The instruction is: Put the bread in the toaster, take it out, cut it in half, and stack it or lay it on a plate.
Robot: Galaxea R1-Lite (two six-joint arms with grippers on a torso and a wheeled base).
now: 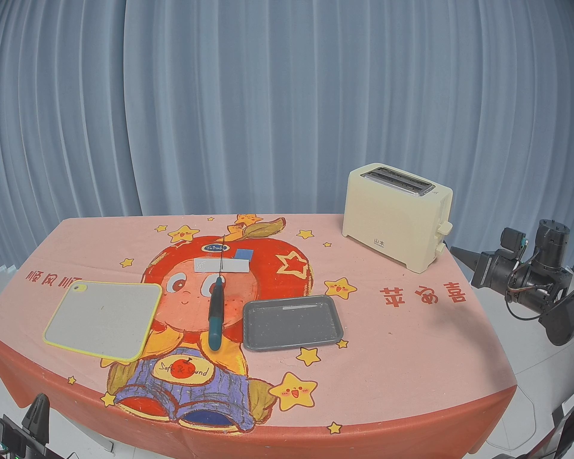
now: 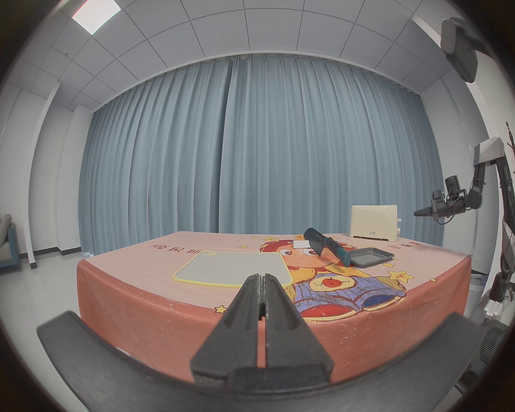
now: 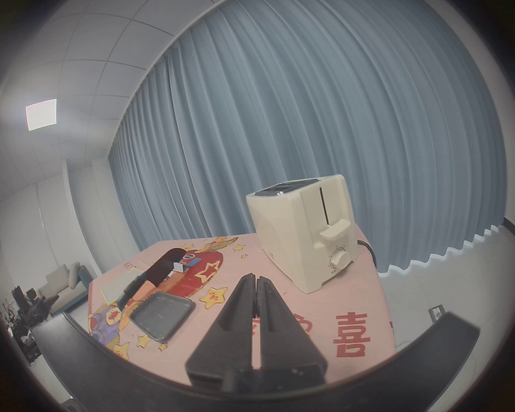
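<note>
The cream toaster [image 1: 397, 215] stood at the far right corner of the surface [image 1: 394, 352]. The head view looked down on its two top slots, and the right wrist view caught the lever [image 3: 333, 230] and dial [image 3: 339, 259] on its end. A small dark mark sat low on its side, and red characters ran across the cloth. The grey plate [image 1: 293, 323] lay mid-surface, with the knife [image 1: 215, 311] just beside it and the board [image 1: 103, 320] further left. Off the edges, the left pincer [image 2: 263, 300] and right pincer [image 3: 256, 300] each had fingers pressed together.

Blue-grey pleated curtain [image 1: 269, 101] spans back wall behind bench [image 1: 406, 346]. Tiled ceiling [image 2: 257, 21], one lit panel [image 2: 95, 13]. White side wall [image 2: 32, 177], pale floor [image 2: 32, 289]. Light sofa [image 3: 64, 280] beside far wall.
</note>
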